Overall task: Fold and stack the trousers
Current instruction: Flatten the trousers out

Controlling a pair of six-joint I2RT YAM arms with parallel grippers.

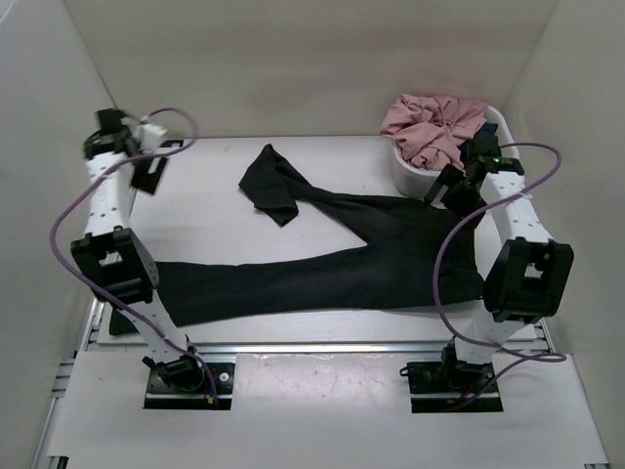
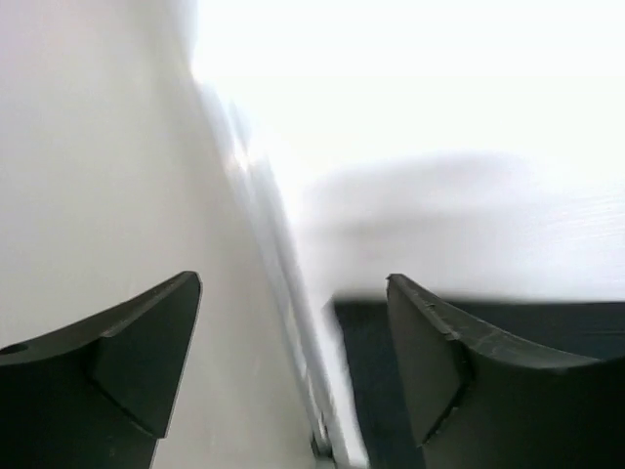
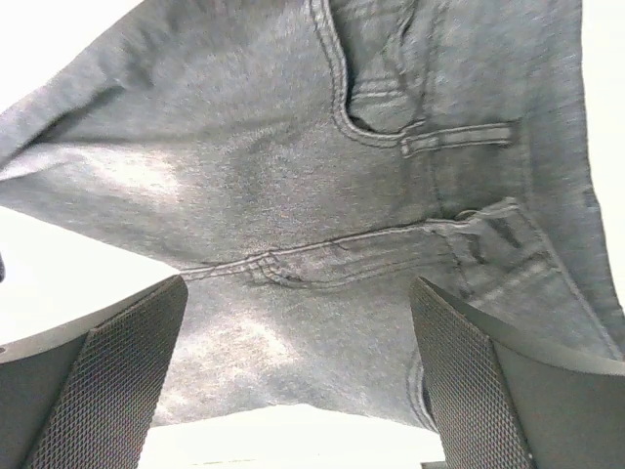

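Lying spread on the white table (image 1: 210, 210) between pale walls (image 1: 293, 59), the trousers (image 1: 332, 264) span both arms. Only the right wrist view shows pocket seams (image 3: 391, 137). The left gripper (image 2: 293, 283) and right gripper (image 3: 298, 283) gape wide, holding nothing.

The left arm (image 1: 105, 200) and the right arm (image 1: 520, 217) are each built of slim white links joined by blocky black joint housings, and each sits on a flat black base plate (image 1: 221, 387). A mauve cable (image 1: 61, 234) runs in loose loops along each arm, from the base up to the wrist. The left gripper (image 2: 293, 283) has smooth, matte black, wedge-shaped fingers (image 2: 127, 357), while the right gripper (image 3: 298, 283) has black fingers faced with finely cross-hatched pads (image 3: 107, 391).
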